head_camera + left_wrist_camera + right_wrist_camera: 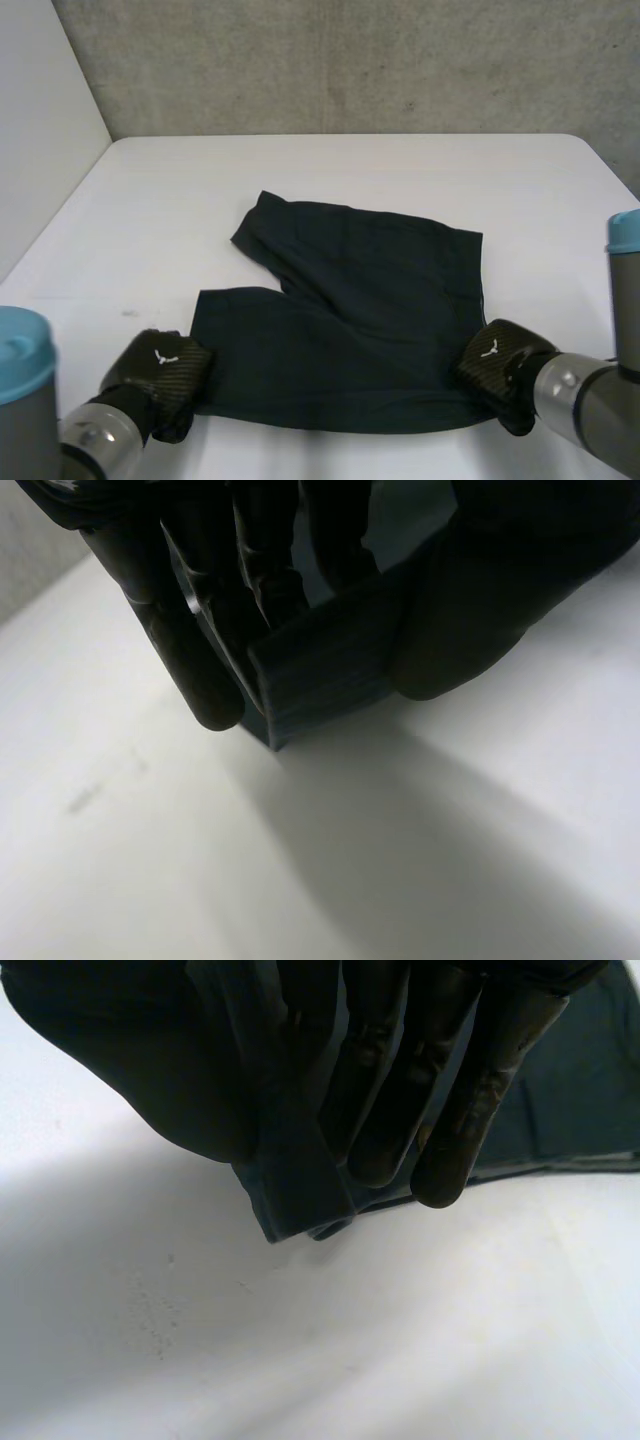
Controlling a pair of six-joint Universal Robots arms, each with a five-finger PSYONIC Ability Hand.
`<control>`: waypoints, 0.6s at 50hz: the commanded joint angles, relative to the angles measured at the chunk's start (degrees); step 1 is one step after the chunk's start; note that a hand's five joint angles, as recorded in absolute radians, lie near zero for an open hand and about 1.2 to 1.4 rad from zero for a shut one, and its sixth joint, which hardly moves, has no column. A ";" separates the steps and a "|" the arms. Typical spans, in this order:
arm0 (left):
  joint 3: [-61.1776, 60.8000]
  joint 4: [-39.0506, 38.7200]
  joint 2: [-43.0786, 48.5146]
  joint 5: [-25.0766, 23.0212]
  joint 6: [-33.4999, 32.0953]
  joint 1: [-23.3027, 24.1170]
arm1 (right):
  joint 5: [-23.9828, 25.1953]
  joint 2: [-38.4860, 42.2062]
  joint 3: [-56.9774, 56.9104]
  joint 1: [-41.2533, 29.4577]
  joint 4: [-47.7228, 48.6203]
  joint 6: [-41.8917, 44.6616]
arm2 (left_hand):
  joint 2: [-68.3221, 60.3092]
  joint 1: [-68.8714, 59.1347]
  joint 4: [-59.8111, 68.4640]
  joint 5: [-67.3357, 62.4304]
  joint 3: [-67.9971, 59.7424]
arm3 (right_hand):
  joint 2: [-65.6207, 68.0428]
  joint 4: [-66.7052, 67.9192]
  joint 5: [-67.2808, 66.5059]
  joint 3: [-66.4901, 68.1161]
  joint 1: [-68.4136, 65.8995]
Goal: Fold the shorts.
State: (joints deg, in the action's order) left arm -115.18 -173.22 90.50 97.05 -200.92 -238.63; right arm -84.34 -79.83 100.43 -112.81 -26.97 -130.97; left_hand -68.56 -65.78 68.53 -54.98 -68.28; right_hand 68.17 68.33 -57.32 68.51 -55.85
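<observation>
Dark navy shorts lie spread on the white table, one leg reaching toward the far left, the other along the near edge. My left hand holds the near left corner; in its wrist view the fingers and thumb pinch the cloth corner just above the table. At the near right corner is my right hand; there the fingers and thumb clamp the cloth corner, slightly raised.
A grey wall rises behind the table and a white side wall stands at the left. Bare tabletop surrounds the shorts on the far side and both flanks.
</observation>
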 commanded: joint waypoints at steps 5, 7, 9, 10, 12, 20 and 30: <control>13.67 7.81 -18.78 -0.72 -7.21 0.36 | 0.50 -17.63 -10.51 0.14 -3.61 0.28 | -11.44 -14.22 11.47 -15.02 -11.72 | 11.83 11.67 -12.68 11.49 -24.15; 13.49 7.72 -17.82 -1.07 -7.30 0.44 | 0.50 -17.64 -10.78 0.14 -3.96 0.36 | -11.44 -14.22 11.47 -15.02 -11.72 | 11.83 11.67 -12.68 11.49 -24.15; 13.06 7.63 -14.50 -1.51 -7.30 0.36 | 0.41 -17.02 -10.61 0.05 -4.23 0.36 | -11.44 -14.22 11.47 -15.02 -11.72 | 11.83 11.67 -12.68 11.49 -24.15; 12.97 7.55 -13.17 -1.52 -7.30 0.36 | 0.24 -16.76 -10.43 0.05 -4.23 0.45 | -11.44 -14.22 11.47 -15.02 -11.72 | 11.83 11.67 -12.68 11.49 -24.15; 13.05 7.02 -10.27 -1.52 -7.30 0.27 | 0.06 -15.36 -10.34 0.05 -4.06 0.54 | -11.44 -14.22 11.47 -15.02 -11.72 | 11.83 11.67 -12.68 11.49 -24.15; 16.21 -0.62 4.94 -1.17 -8.00 0.18 | 0.06 -1.92 -11.31 0.05 -3.09 0.28 | -11.44 -14.22 11.47 -15.02 -11.72 | 11.83 11.67 -12.68 11.49 -24.15; 35.35 -5.73 27.87 -0.55 -10.46 0.09 | -3.19 12.24 -21.13 -0.74 2.01 0.28 | -11.44 -14.22 11.47 -15.02 -11.72 | 11.83 11.67 -12.68 11.49 -24.15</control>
State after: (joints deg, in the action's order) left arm -95.11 -176.91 103.44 95.93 -209.59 -238.50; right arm -84.53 -76.64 87.98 -113.04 -28.46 -130.63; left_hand -68.56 -65.78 68.53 -56.11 -68.29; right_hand 68.17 68.33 -57.32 68.51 -55.85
